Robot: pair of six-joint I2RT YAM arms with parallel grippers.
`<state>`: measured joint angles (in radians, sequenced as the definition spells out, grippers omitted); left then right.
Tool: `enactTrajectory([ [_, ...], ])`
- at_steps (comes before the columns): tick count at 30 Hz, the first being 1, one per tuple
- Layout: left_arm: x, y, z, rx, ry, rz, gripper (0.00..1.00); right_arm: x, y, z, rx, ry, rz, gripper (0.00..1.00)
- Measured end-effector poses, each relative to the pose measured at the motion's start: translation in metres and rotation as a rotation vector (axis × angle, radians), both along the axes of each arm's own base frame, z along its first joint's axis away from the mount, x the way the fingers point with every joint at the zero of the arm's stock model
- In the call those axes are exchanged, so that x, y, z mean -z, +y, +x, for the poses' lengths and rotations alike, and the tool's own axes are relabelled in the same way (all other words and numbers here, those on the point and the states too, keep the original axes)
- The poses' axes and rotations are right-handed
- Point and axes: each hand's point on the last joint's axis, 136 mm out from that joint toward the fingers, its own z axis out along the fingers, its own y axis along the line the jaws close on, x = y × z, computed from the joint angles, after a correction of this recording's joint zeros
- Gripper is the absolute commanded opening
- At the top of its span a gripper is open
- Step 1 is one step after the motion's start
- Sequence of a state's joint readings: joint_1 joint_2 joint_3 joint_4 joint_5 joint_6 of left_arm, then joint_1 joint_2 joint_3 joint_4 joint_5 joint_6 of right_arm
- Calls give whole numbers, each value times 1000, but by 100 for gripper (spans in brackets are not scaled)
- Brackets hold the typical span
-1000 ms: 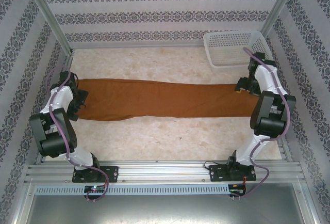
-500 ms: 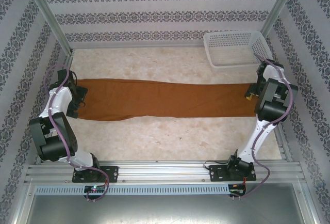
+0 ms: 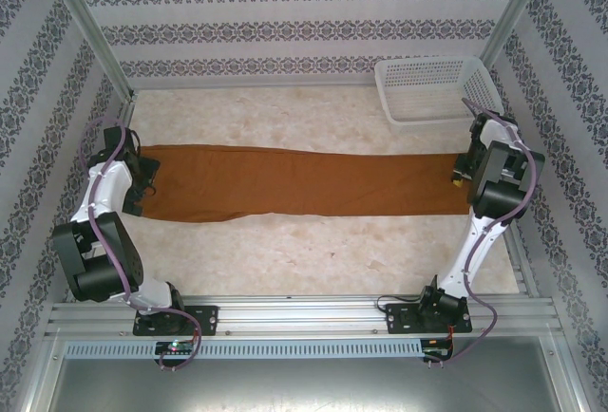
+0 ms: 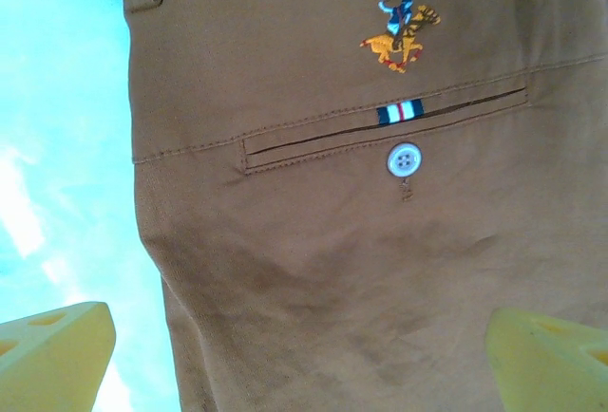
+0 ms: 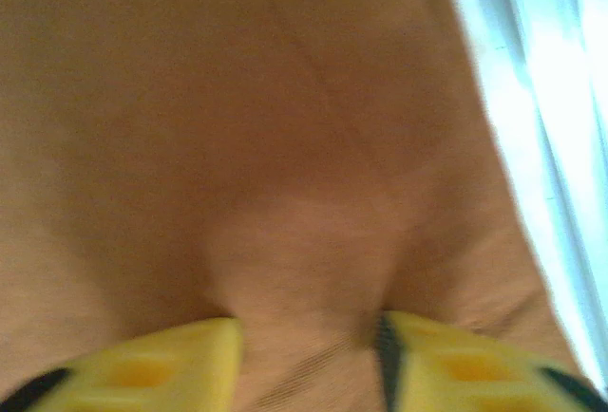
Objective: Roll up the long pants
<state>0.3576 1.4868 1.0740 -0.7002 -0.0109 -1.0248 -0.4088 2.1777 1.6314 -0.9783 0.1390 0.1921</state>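
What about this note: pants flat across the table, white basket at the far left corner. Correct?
Not quite. The long pants do lie flat across the table, but the white basket sits at the far right corner, as the top external view shows.

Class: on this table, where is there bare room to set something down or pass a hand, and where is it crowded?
Free: the far strip between long pants and back wall, left of the white basket; the near strip between pants and arm bases. Crowded: both pant ends, at the left gripper and right gripper.
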Motion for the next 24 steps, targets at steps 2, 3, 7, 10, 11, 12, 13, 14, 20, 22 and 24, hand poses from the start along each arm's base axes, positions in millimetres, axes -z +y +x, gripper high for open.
enactTrajectory([
  [2, -2, 0, 0, 0, -5, 2, 100, 0, 4, 2, -16, -2, 1, 0],
  [3, -2, 0, 0, 0, -7, 2, 100, 0, 4, 2, -22, -4, -3, 0],
  [7, -3, 0, 0, 0, -8, 2, 100, 0, 3, 0, -16, -16, -6, 0],
  [10, -5, 0, 0, 0, -15, 6, 100, -2, 2, 0, -13, -39, -14, 0],
  [11, -6, 0, 0, 0, -18, 7, 100, -3, 2, 0, -11, -44, -17, 0],
  [12, -7, 0, 0, 0, -20, 7, 100, -3, 2, 0, -9, -49, -15, 4],
  [13, -7, 0, 0, 0, -21, 7, 100, -4, 1, 0, -6, -51, -15, 29],
  [14, -7, 0, 0, 1, -21, 6, 100, -4, 0, 0, 2, -51, -16, 62],
  [20, -7, -1, 1, 3, -23, 1, 100, -9, -25, -19, 50, 3, -68, 91],
  [22, -7, -1, 1, 3, -23, 1, 100, -9, -29, -23, 69, 1, -55, 91],
  [24, -7, -1, 1, 3, -23, 1, 100, -8, -30, -23, 72, -1, -50, 88],
])
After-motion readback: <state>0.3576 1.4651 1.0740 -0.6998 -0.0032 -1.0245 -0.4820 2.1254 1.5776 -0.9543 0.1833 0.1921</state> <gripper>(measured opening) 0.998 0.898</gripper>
